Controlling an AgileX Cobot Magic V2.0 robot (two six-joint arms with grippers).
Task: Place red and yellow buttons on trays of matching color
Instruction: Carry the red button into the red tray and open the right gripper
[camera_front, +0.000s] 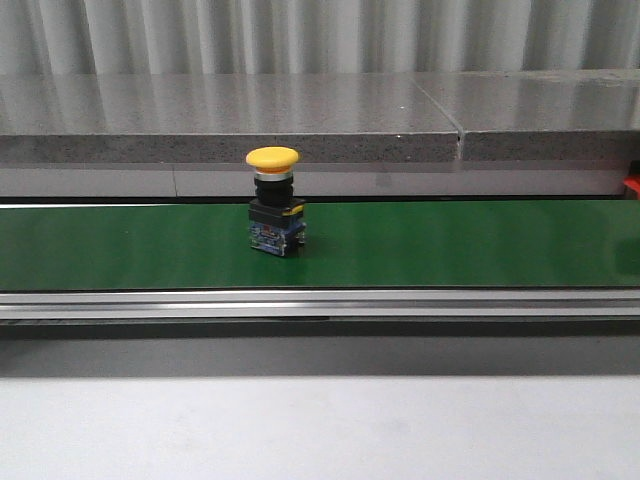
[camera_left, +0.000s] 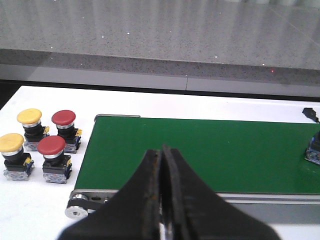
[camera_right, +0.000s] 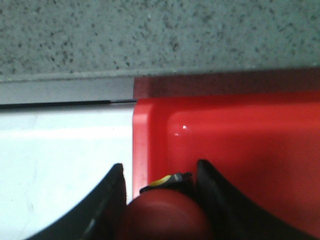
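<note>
A yellow button (camera_front: 273, 200) stands upright on the green conveyor belt (camera_front: 450, 240), left of centre; neither gripper shows in the front view. In the right wrist view my right gripper (camera_right: 160, 167) is shut on a red button (camera_right: 165, 220), whose cap fills the gap between the fingers, just over the left rim of the red tray (camera_right: 240, 135). My left gripper (camera_left: 160, 150) is shut and empty, over the belt's left end (camera_left: 200, 150). Two yellow buttons (camera_left: 29, 117) (camera_left: 12, 143) and two red buttons (camera_left: 63, 118) (camera_left: 51, 145) stand on the white table beside that end. The yellow tray is out of view.
A grey stone ledge (camera_front: 300, 120) runs behind the belt. An aluminium rail (camera_front: 320, 303) borders the belt's near side, with a roller (camera_left: 77, 212) at its left end. White table surface (camera_right: 65, 145) lies beside the red tray.
</note>
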